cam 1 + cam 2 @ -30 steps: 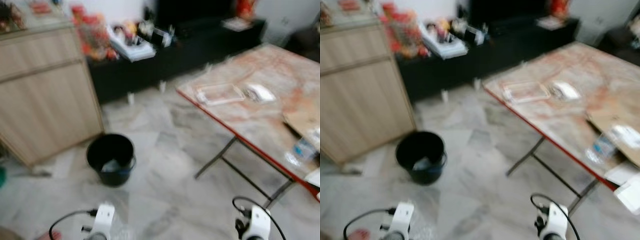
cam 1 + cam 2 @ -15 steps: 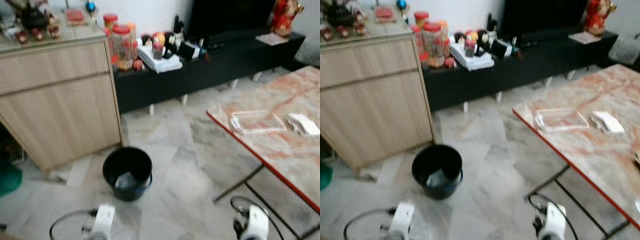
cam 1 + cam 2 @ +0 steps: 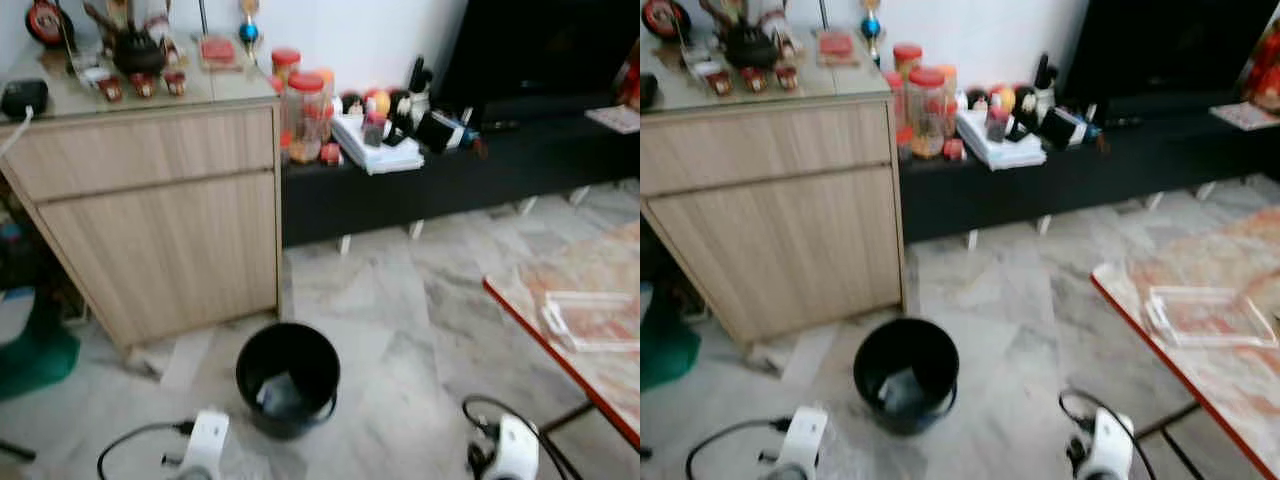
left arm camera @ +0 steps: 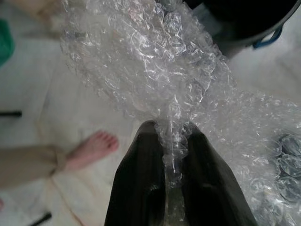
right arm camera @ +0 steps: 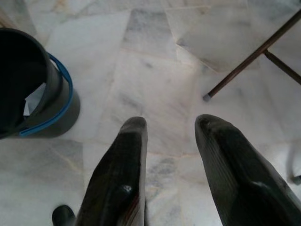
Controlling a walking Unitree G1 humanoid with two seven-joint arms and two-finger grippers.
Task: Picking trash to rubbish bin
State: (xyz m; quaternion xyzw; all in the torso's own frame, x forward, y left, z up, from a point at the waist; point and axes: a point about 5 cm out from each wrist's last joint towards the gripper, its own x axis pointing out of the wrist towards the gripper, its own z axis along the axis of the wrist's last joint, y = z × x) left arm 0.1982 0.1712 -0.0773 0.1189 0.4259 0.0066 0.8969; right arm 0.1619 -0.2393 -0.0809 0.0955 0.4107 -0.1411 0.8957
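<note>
So the left gripper point(image 4: 173, 141) has its two black fingers pinched tight on a crumpled sheet of clear bubble wrap point(image 4: 155, 70), which bunches up between the tips and fans out past them. Just beyond the wrap, the left wrist view catches the rim of the round black plastic bin with a blue handle point(image 3: 288, 377), so the wrap is hanging near the bin but not inside it. A person's bare foot point(image 4: 91, 147) is on the pale marble tile floor point(image 3: 400, 300) off to one side.

From the head camera the bin sits on the floor in front of the robot, a bit of pale paper lying at its bottom, just in front of a light wooden cabinet point(image 3: 165, 220). A low black TV bench point(image 3: 450, 175) runs along the wall behind, cluttered with jars and small stuff. The corner of a marble-pattern folding table with a red edge point(image 3: 580, 330) pokes in on the right.

The right gripper point(image 5: 169, 127) has its fingers spread apart with nothing between them, hovering over bare tile near the bin and a table leg.
</note>
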